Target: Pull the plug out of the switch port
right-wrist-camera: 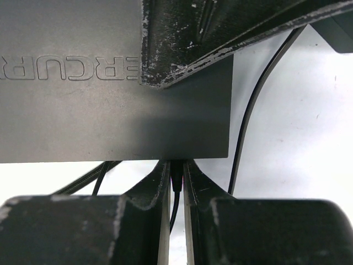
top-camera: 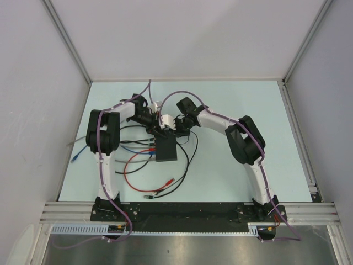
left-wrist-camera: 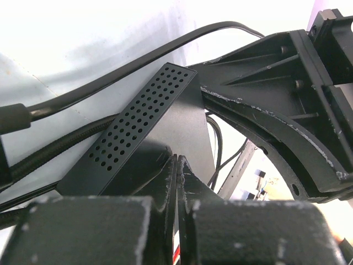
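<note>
One flat matte switch, perforated side; thin plug in scuffed right hand.

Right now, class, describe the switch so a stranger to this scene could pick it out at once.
Start at the pale table and look near its middle, amid a tangle of cables. There lies the switch, a flat matte black box. Unlike those thin red, blue and black leads, it is a solid rectangle with one perforated side.

We saw a pale table bearing the switch; a red cable looped just left of the switch; a black cable curled right of it; a blue-tipped cable lay well left of it.
</note>
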Robot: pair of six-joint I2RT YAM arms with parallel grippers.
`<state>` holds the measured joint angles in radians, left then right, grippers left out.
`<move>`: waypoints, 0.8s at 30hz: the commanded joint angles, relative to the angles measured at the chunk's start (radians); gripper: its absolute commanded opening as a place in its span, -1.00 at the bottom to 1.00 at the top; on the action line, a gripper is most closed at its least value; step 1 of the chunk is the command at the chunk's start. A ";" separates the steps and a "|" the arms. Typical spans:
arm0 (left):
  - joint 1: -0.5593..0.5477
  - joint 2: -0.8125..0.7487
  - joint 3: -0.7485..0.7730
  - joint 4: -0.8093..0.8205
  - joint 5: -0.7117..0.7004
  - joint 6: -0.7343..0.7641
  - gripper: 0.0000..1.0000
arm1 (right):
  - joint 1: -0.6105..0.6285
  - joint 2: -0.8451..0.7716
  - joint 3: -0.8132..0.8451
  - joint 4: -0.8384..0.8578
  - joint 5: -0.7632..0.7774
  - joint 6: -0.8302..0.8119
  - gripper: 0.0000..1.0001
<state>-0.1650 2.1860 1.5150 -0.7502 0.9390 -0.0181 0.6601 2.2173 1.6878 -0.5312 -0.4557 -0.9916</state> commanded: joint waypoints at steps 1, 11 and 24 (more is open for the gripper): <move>0.002 0.031 -0.033 0.008 -0.198 0.061 -1.00 | -0.037 0.001 0.001 -0.026 0.129 -0.064 -1.00; -0.004 0.041 -0.033 -0.011 -0.318 0.060 -1.00 | -0.077 0.007 0.030 -0.111 0.129 -0.042 -1.00; -0.005 0.041 -0.013 -0.011 -0.246 0.072 -1.00 | -0.080 -0.008 0.067 -0.133 0.123 0.034 -1.00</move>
<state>-0.1673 2.1841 1.5188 -0.7753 0.9104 -0.0261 0.5793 2.2173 1.7237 -0.6247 -0.3401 -1.0088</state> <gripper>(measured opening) 0.005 0.140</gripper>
